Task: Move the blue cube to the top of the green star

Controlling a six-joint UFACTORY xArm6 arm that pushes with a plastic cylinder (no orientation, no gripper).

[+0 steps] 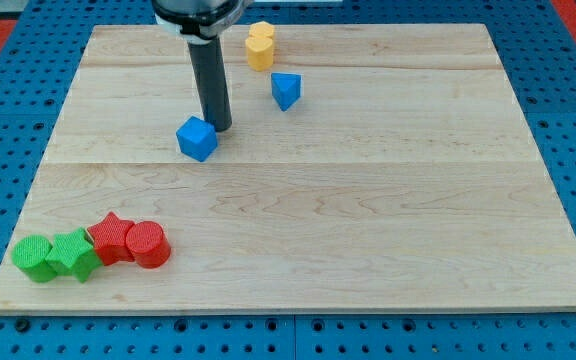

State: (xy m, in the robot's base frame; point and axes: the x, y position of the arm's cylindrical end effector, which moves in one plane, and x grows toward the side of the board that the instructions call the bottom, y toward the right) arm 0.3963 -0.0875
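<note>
The blue cube (196,138) sits on the wooden board (368,220), left of centre in the upper half. My tip (219,127) touches or nearly touches the cube's upper right side. The green star (74,254) lies near the bottom left corner, between a green cylinder (33,258) on its left and a red star (112,238) on its right. The cube is far up and to the right of the green star.
A red cylinder (147,244) sits right of the red star. A blue triangular block (286,90) lies up and right of my tip. A yellow block (260,46) stands near the top edge.
</note>
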